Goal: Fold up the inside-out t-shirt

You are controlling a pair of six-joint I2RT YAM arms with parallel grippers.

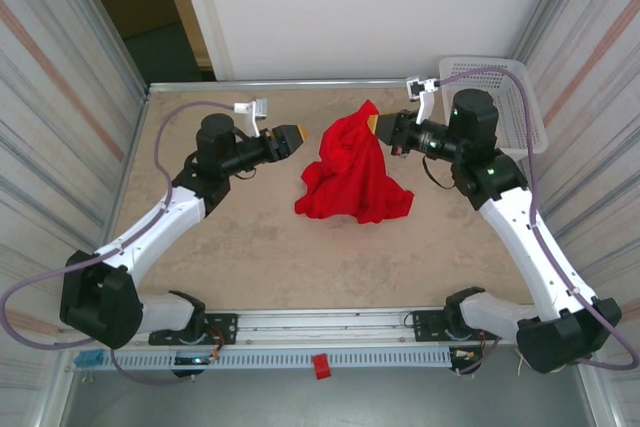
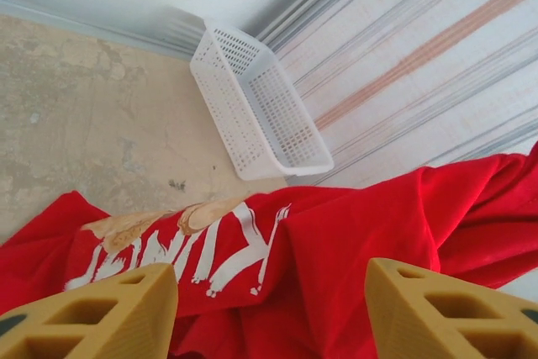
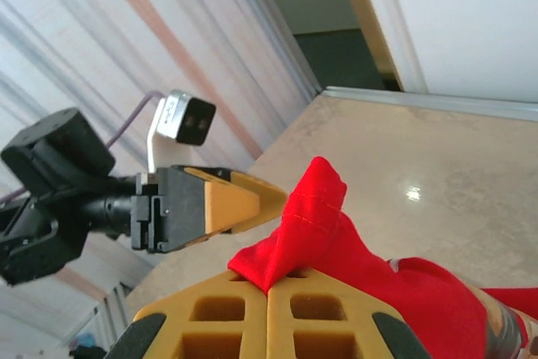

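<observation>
The inside-out t-shirt [image 1: 355,175] is a bright red bunch at the table's middle, its lower part resting on the tabletop. One corner of it is pulled up and held by my right gripper [image 1: 372,124]. In the right wrist view the right gripper [image 3: 269,285] is shut on a red hem corner of the t-shirt [image 3: 324,208]. My left gripper [image 1: 297,137] hovers just left of the cloth, apart from it. Seen from the left wrist, the left gripper [image 2: 269,292] is open, nothing between its fingers, and the t-shirt [image 2: 387,233] beyond shows white lettering [image 2: 210,250].
A white lattice basket [image 1: 505,97] stands at the table's back right corner, also seen as the basket [image 2: 261,111] against the striped wall. Striped walls close both sides. Bare tabletop [image 1: 260,247] lies in front of the shirt.
</observation>
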